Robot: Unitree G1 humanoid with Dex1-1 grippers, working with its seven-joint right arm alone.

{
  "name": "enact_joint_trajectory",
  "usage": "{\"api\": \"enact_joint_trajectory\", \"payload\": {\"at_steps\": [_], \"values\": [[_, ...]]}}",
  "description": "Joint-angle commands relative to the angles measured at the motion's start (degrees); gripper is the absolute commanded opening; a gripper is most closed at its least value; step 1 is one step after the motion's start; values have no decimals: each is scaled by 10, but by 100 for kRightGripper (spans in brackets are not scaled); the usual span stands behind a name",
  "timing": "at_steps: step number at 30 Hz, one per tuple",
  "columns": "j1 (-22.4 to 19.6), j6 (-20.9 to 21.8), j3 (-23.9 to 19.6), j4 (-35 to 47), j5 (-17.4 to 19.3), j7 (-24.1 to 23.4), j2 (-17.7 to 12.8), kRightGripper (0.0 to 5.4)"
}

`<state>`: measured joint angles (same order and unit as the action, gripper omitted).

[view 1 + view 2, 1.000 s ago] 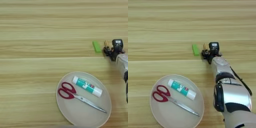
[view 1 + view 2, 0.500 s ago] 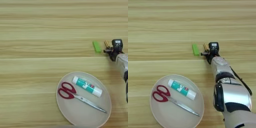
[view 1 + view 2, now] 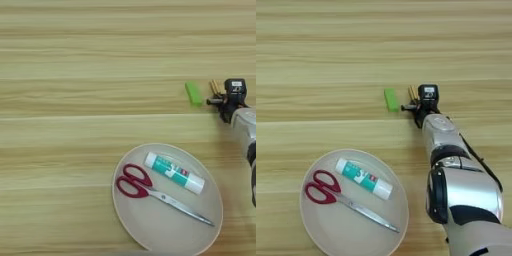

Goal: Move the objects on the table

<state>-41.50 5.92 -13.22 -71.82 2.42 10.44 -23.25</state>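
A round beige plate (image 3: 321, 230) sits at the near side of the table (image 3: 75, 75). On it lie red-handled scissors (image 3: 323, 187) and, just behind them, a white-and-teal glue stick (image 3: 363, 179). Farther back, a small green block (image 3: 391, 99) lies on the wood. Right of it I see the amber-brown fingers of my right gripper. My right gripper (image 3: 420, 102) is down at the table beside the green block, and the silver forearm (image 3: 456, 175) reaches in from the lower right.
The forearm covers the table's near right part in the right eye view. The plate's rim comes close to the picture's bottom edge.
The gripper has barely shifted beside the green block. The plate, scissors, glue stick and green block lie where they were.
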Motion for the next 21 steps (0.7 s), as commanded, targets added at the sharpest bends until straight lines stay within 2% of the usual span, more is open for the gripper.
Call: {"api": "enact_joint_trajectory", "payload": {"at_steps": [1, 7, 10, 13, 17, 21], "values": [[-41, 50, -8, 53, 11, 1, -15, 82], [-35, 92, -13, 77, 19, 18, -9, 82], [-31, 109, -17, 95, 33, 47, -4, 82], [-21, 125, -12, 120, 41, 90, 3, 82], [11, 150, 5, 196, 60, 174, 18, 82], [46, 148, 19, 261, 76, 236, 26, 82]]}}
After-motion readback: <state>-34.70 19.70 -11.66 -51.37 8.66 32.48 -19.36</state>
